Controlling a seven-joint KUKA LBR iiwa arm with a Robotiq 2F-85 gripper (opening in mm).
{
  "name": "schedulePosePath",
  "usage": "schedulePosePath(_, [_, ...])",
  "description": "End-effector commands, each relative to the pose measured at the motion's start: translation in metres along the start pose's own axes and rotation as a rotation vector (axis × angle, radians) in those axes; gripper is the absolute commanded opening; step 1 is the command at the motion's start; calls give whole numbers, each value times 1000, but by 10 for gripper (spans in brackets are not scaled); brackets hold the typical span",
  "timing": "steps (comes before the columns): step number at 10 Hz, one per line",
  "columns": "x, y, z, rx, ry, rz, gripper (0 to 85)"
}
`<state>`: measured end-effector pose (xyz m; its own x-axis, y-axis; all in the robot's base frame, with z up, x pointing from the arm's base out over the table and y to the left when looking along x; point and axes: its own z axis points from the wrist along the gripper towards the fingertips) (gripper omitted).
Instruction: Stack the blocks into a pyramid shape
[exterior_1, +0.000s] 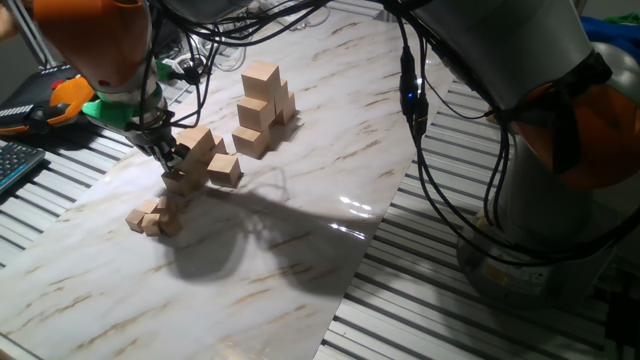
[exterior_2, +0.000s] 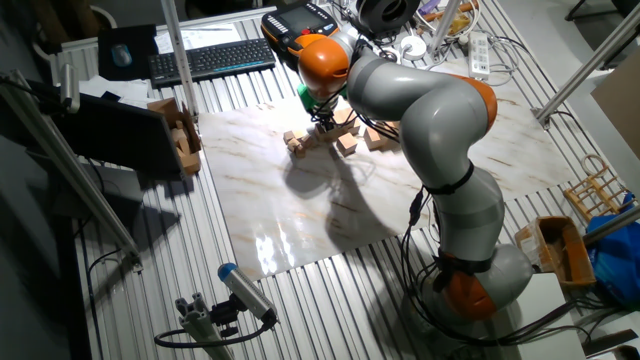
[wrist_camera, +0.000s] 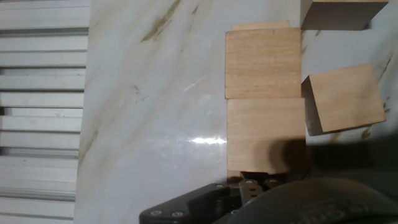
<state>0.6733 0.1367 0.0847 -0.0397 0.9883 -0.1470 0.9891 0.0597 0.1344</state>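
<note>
Down at the gripper (exterior_1: 172, 152), low over the white marbled board (exterior_1: 300, 230), the fingertips sit against a cluster of wooden blocks (exterior_1: 203, 155), but none of the three views shows plainly whether the jaws are spread or clamped, so that cannot be told. From the hand view only the dark underside of the gripper (wrist_camera: 249, 186) shows at the bottom edge, touching the near block of two blocks (wrist_camera: 264, 99) lying in line, one just past the other; a third, turned block (wrist_camera: 343, 98) lies just beside them to the right, and a fourth block (wrist_camera: 342, 14) is cut off by the top edge. One fixed view gives what the hand view cannot: a taller stack of blocks (exterior_1: 264, 105) stands apart from the gripper's cluster, farther up the board, with one cube on top, and a few much smaller cubes (exterior_1: 150, 218) lie near the cluster on the nearer side. The other fixed view shows the whole grey and orange arm (exterior_2: 430, 130) bent over the board, the blocks half hidden behind it, and a black keyboard (exterior_2: 212, 58) on the slatted table (exterior_2: 300, 310).
</note>
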Motion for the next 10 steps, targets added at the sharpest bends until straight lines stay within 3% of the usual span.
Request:
schedulePosePath(1, [0, 0, 0, 2, 1, -1, 0])
schedulePosePath(10, [-1, 0, -1, 6, -2, -5, 0])
